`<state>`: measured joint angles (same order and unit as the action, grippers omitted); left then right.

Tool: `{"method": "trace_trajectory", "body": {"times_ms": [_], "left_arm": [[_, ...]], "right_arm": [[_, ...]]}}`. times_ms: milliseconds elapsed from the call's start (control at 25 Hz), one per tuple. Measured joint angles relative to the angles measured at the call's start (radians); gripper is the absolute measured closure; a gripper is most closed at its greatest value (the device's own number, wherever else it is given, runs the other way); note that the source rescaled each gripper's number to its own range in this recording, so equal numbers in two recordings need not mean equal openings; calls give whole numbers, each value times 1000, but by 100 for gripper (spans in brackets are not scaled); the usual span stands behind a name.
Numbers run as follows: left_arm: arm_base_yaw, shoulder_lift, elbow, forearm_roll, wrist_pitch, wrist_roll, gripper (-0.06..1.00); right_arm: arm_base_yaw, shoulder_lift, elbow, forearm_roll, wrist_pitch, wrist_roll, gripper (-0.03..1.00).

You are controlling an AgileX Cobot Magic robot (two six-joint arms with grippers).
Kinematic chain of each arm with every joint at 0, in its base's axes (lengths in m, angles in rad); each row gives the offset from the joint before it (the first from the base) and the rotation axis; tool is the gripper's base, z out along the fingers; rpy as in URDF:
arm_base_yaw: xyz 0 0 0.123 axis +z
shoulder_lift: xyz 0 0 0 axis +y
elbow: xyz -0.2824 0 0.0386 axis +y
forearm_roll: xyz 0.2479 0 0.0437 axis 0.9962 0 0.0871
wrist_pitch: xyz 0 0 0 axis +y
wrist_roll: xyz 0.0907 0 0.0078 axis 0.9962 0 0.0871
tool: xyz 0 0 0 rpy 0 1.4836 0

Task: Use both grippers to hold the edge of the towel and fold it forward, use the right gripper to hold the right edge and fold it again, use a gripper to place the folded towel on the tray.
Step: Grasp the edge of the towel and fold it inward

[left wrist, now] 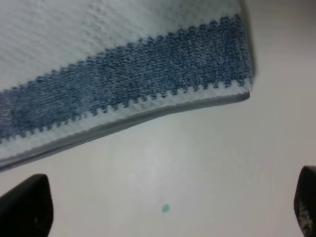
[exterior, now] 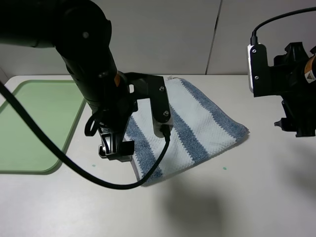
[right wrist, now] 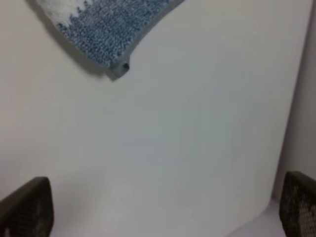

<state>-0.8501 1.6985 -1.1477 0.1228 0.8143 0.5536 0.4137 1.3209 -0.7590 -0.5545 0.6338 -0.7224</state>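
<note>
Nothing is in either of my hands: the left gripper [exterior: 117, 149] hangs low just at the near-left side of the towel [exterior: 197, 123], jaws spread wide over bare table [exterior: 237, 197]. The right gripper [exterior: 296, 121] is just as wide apart and empty, raised off to the right and well clear of the cloth. The towel lies on the table right of the tray [exterior: 34, 123], not on it, so the placing is yet to do. Its right end looks thick enough that one fold may be in, but I cannot tell that for certain, so I judge most of the work is ahead. The high view alone shows the tray and both arms together, though my left arm hides the towel's left part there. My left wrist view makes up for that, showing the grey hem [left wrist: 148, 116] close in front of the open jaws and a small teal speck [left wrist: 165, 209] on the table between them. My right wrist view catches only one blue corner [right wrist: 106, 47] of the cloth.
</note>
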Motion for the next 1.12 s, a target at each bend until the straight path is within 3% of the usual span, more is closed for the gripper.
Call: {"method": "trace_trajectory", "body": {"times_ms": [560, 960, 1120], "left_arm": [[-3, 218, 0, -5, -88, 69, -3], [-143, 249, -1, -21, -184, 119, -3], [-161, 251, -1, -23, -201, 120, -3]], "right_arm": [[-165, 115, 0, -1, -145, -7, -3], [-178, 116, 0, 34, -216, -7, -3], [-178, 116, 0, 45, -232, -7, -3]]}}
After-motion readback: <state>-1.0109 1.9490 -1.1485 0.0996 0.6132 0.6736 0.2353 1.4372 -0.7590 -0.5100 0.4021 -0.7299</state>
